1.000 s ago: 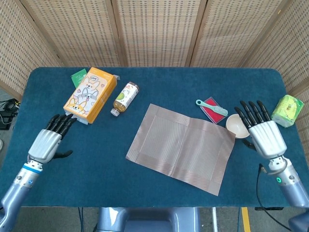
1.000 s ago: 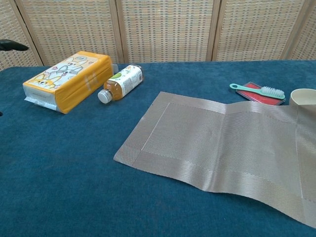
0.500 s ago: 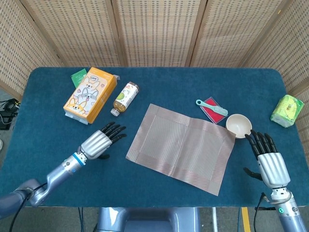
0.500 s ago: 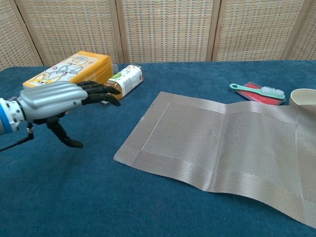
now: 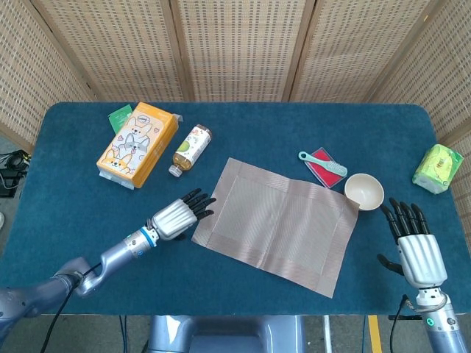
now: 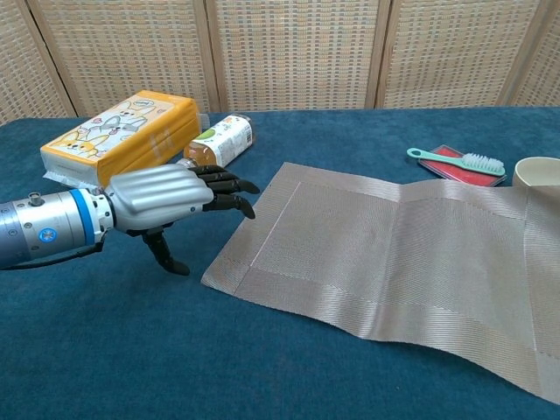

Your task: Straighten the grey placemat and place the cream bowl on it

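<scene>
Centrally on the blue table [image 5: 243,125]: grey placemat [image 5: 276,224], lying skewed, near corner pointing toward the lower right of the frame, with a slight ripple along its middle. Touching or just overlapping its right-hand upper corner: cream bowl [image 5: 364,191], upright, on the cloth rather than on the mat; only its rim visible at the right edge of the chest view [image 6: 540,172].

Left of the mat: left hand [image 5: 179,215], palm down, fingers apart and extended, holding nothing, dark fingertips [image 6: 245,210] at the mat's left edge, contact hard to judge from either view. Lower right of the frame: right hand [image 5: 413,243], fingers spread and straight, empty, near the bowl but apart from it and off the mat.

Around the work area: orange tissue pack [image 5: 138,144] with cartoon print in the upper left, small green card [image 5: 119,118] beside its far corner, juice bottle [image 5: 190,149] lying on its side just right of the pack and near the left hand. Above the bowl: teal brush [image 5: 322,164] resting across a red case [image 5: 321,168]. Far right edge: green packet [image 5: 437,168], well apart from the rest.
</scene>
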Robot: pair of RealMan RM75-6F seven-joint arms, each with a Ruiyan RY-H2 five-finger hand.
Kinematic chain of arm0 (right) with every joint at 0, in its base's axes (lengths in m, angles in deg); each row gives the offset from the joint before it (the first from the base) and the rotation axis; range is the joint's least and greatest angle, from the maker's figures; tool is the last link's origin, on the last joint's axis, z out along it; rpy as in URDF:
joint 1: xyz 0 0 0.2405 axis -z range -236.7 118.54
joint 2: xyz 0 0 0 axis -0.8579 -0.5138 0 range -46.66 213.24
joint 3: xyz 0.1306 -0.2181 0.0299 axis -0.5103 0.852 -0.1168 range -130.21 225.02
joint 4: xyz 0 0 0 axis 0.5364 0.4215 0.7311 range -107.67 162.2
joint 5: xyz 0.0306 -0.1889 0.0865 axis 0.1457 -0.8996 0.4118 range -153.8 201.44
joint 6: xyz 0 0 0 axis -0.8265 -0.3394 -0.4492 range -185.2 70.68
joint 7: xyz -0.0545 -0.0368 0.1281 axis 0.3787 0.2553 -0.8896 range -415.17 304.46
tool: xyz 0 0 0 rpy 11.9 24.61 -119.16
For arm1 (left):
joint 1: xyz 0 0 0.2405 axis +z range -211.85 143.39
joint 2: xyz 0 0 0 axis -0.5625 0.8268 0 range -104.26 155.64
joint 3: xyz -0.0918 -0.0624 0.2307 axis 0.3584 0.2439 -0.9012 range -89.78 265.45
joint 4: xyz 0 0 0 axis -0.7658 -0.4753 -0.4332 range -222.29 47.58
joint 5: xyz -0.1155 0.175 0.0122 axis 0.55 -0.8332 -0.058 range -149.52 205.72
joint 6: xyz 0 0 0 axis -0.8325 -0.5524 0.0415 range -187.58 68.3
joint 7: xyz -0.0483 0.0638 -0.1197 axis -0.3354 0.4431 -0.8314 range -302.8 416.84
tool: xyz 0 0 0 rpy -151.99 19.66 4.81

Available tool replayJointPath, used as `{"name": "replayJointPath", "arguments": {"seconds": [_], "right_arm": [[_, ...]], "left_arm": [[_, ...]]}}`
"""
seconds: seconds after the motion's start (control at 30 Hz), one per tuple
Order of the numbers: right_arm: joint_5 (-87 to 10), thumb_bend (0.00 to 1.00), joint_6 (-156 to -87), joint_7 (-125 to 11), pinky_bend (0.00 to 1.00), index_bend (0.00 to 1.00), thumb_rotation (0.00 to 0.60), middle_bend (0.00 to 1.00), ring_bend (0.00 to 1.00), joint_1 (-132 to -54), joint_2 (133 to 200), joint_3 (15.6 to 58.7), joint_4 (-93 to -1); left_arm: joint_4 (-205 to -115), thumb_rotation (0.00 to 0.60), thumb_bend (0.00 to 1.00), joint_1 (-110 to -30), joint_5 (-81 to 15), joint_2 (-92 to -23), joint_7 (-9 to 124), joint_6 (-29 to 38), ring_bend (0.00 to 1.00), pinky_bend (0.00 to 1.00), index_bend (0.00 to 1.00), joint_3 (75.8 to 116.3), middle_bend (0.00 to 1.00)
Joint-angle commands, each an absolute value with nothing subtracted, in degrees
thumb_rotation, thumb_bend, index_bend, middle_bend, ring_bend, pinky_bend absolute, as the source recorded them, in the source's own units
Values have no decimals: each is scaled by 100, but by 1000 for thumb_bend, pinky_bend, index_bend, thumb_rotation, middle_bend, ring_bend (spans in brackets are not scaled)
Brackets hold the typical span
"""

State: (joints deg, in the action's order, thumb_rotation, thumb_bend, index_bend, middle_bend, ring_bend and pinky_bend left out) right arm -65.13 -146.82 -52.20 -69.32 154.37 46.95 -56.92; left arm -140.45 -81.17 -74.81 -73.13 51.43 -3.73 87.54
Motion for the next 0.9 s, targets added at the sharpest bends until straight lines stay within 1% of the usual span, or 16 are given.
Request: {"name": "replayJointPath", "arguments": {"seconds": [0.03, 0.4, 0.43, 0.5, 0.57, 0.6, 0.67, 0.77, 0.9], "right_arm": [[-6530, 0, -14684, -5173, 0, 0, 600, 0, 0, -6910, 15444, 4662, -5690], [-6621, 0, -14692, -5187, 0, 0, 600, 0, 0, -6849, 15415, 4580, -5742], [-6630, 0, -14696, -5189, 0, 0, 600, 0, 0, -6844, 15412, 4575, -5746], [-6661, 0, -14709, -5186, 0, 0, 600, 0, 0, -6830, 15406, 4568, -5756], [-6686, 0, -14717, -5194, 0, 0, 600, 0, 0, -6819, 15398, 4560, -5770], [-6694, 0, -14719, -5196, 0, 0, 600, 0, 0, -6814, 15394, 4557, -5774], [-6714, 0, -14730, -5204, 0, 0, 600, 0, 0, -6804, 15385, 4545, -5786], [-6745, 0, -14744, -5219, 0, 0, 600, 0, 0, -6790, 15369, 4531, -5796], [-6787, 0, -14745, -5187, 0, 0, 600, 0, 0, -6781, 15366, 4520, -5793]], "left_arm": [[-13900, 600, 0, -8218, -7447, -7461, 5130, -405, 0, 0, 174, 8733, 0], [-13683, 600, 0, -8439, -7298, -7729, 5197, -522, 0, 0, 174, 8649, 0], [-13683, 600, 15, -8452, -7286, -7740, 5196, -527, 0, 0, 176, 8642, 0], [-13684, 600, 98, -8476, -7272, -7768, 5171, -507, 0, 0, 188, 8622, 0], [-13678, 600, 237, -8485, -7271, -7796, 5119, -457, 0, 0, 204, 8590, 0], [-13667, 600, 287, -8488, -7270, -7806, 5098, -436, 0, 0, 210, 8577, 0], [-13649, 600, 339, -8501, -7270, -7830, 5056, -385, 0, 0, 217, 8556, 0], [-13623, 600, 361, -8528, -7252, -7859, 5056, -347, 0, 0, 223, 8549, 0], [-13613, 600, 364, -8565, -7217, -7892, 5078, -328, 0, 0, 226, 8546, 0]]}}
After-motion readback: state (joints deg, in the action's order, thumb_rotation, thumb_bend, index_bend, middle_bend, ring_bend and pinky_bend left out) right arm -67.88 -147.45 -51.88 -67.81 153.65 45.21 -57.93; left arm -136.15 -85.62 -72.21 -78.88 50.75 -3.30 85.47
